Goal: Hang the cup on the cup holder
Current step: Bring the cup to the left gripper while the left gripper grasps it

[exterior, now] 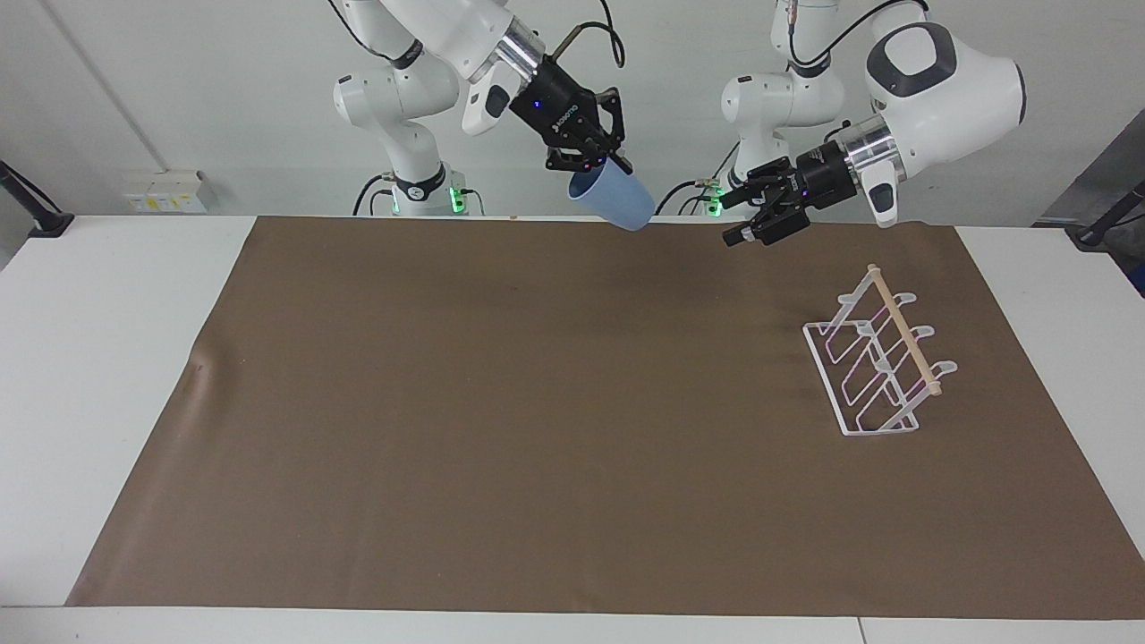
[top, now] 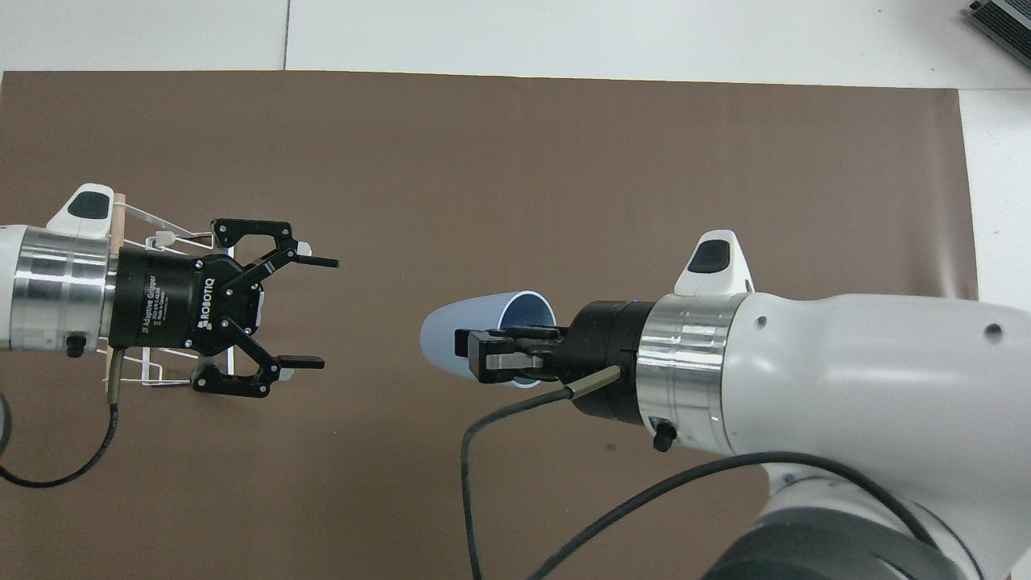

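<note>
Light-blue cup [exterior: 613, 199]: pinched at rim by right gripper [exterior: 597, 159], held tilted high over brown mat [exterior: 501, 402]. Left gripper [exterior: 762, 217]: fingers spread, raised facing cup. White wire cup holder [exterior: 877, 362]: stood toward left arm's end. Risk judged: rim grip slipped or cup dropped if handover misaligned.

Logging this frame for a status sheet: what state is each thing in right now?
cup: held in the air, tilted, over the brown mat.
cup holder: standing on the mat, prongs bare.
right gripper: shut on the cup's rim.
left gripper: open, holding nothing, in the air.
</note>
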Controlling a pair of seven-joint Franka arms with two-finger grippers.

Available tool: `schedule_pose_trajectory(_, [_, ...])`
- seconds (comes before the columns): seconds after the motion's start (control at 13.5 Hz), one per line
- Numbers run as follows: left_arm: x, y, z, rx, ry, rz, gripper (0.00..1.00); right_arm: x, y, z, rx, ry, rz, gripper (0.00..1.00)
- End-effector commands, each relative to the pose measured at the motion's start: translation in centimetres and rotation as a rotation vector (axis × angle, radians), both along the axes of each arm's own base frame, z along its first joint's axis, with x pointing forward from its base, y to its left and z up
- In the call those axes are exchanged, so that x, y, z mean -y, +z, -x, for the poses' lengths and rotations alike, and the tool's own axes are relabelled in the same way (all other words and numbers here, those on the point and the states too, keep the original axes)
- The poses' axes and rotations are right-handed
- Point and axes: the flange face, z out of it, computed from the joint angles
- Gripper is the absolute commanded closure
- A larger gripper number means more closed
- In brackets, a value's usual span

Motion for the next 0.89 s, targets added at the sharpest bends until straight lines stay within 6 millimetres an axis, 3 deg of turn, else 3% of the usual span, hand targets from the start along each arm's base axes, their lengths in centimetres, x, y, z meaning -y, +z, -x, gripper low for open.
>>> schedule_pose_trajectory(0.0, [0.3,0.0,0.5,-0.048,0.020,0.032,0.00,-0.6,0.3,0.9,-0.024,-0.042,-0.037,1.00])
schedule_pose_trajectory(0.3, [1.8,0.6,1.2,-0.101,0.023,0.041,0.00,-3.6,0.8,2.4,-0.028,-0.081,-0.075,1.00])
schedule_pose_trajectory(0.52, [3.1,1.3,2.3,-0.125,-0.004,0.040,0.00,-4.7,0.6,2.3,-0.012,-0.125,-0.099,1.00])
schedule_pose_trajectory(0.82, [3.9,2.7,3.7,-0.133,-0.023,0.035,0.00,-4.7,0.4,2.2,-0.013,-0.128,-0.100,1.00])
